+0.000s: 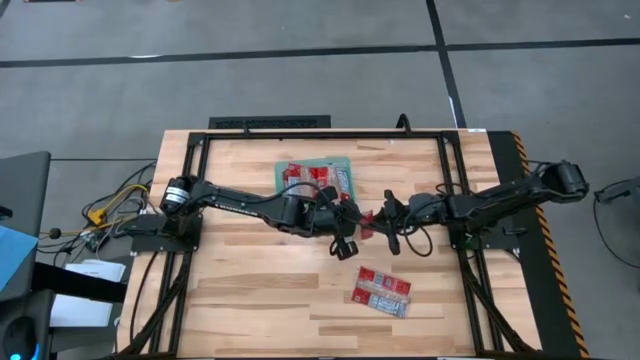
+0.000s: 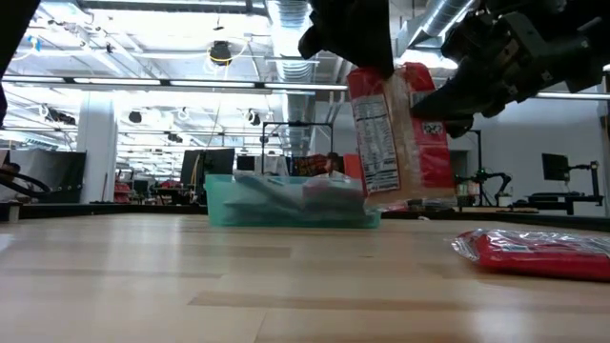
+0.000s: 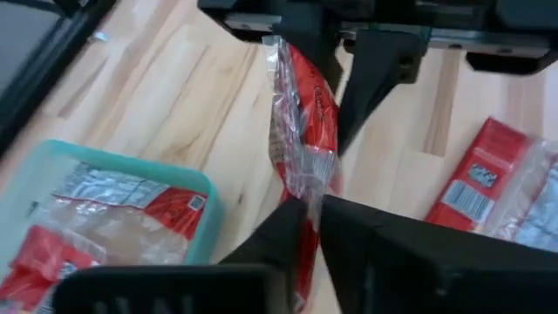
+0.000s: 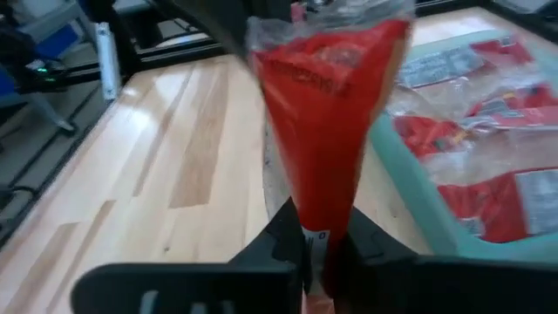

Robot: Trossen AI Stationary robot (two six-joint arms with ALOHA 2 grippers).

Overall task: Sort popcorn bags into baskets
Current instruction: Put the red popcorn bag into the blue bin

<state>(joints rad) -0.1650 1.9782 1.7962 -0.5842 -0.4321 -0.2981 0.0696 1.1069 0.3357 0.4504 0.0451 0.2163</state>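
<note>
While both arms meet near the middle of the high frame, one popcorn bag hangs upright above the table, pinched from both sides. Left gripper is clenched on one end of it, and right gripper is clamped on the bag's red edge, fingers tight against the plastic. In the low view the bag floats right of centre, label side showing, just in front of the teal-green tray. Tray sits upper centre in the high view, already holding several packets, touching and overlapping. One more bag lies flat lower right of centre in the high frame, well apart from the tray and from both grippers.
</note>
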